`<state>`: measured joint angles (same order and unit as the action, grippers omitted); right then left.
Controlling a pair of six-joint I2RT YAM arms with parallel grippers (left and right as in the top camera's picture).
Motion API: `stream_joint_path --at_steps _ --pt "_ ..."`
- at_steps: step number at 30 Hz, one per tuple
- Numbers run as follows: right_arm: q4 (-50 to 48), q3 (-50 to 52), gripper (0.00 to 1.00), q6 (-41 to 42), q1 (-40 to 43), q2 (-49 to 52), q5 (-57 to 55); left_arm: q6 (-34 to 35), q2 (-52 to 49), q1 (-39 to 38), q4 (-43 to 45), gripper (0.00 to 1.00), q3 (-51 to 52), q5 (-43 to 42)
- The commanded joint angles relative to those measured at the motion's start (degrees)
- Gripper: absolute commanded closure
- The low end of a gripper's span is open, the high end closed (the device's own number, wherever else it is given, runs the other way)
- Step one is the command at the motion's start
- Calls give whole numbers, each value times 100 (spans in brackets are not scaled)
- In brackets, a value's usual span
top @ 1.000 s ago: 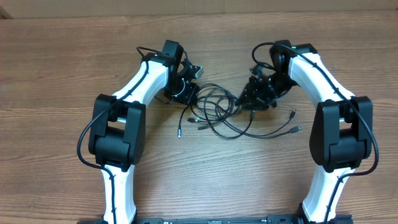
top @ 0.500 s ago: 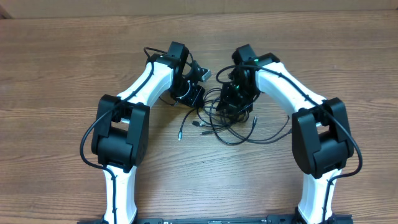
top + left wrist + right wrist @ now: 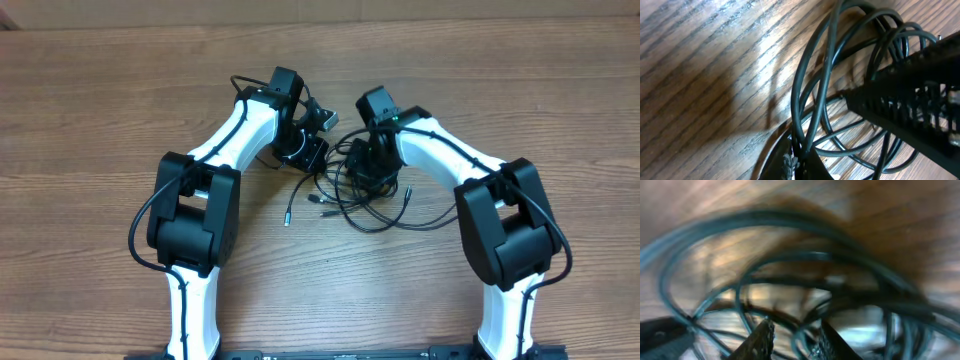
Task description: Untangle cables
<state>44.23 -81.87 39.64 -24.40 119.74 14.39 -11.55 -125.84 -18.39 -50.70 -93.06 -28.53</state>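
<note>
The thin black flexible cords (image 3: 345,195) are lying bunched on the brown wood-grain bench (image 3: 100,100), between both arms. The left tool (image 3: 795,161) is pinching strands at the bunch's left edge. The right tool (image 3: 794,339) is hovering over its middle, fingertips slightly parted around strands, and I cannot tell whether it grips.

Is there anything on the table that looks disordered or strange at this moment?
Yes. The cables lie in one tangled heap at the middle of the table, loops crossing each other; the right gripper is over it, the left gripper at its edge. Nothing looks damaged or spilled.
</note>
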Motion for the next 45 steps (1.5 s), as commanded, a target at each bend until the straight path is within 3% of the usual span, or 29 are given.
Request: stream_joint_path --at_steps 1,2,3,10,16,22,28,34,45 --pt "-409 389 72 151 -2 -101 -153 39 -81 -44 -7 96 -81 2" --pt "-422 424 79 153 -2 -101 -149 39 -81 -44 -4 96 -81 2" --pt "-385 431 96 151 2 -101 -120 39 -81 -39 -7 96 -81 7" --pt "-592 299 96 -603 365 -304 1604 46 -81 -39 -4 95 -81 195" --pt "-892 249 96 -1121 702 -1054 2758 -7 -81 -39 4 96 -81 122" --pt "-1290 249 96 -1281 717 -1814 3351 -476 -81 -37 -39 96 -81 -837" --pt "-2430 249 96 -1287 719 -2243 4660 -968 -79 -37 -186 95 -92 -1451" --pt "-3453 249 96 -756 859 -2498 5458 -581 -79 -37 -109 96 -92 -304" --pt "-4557 249 96 251 1499 -2999 6325 1547 -79 -37 4 96 -94 3226"
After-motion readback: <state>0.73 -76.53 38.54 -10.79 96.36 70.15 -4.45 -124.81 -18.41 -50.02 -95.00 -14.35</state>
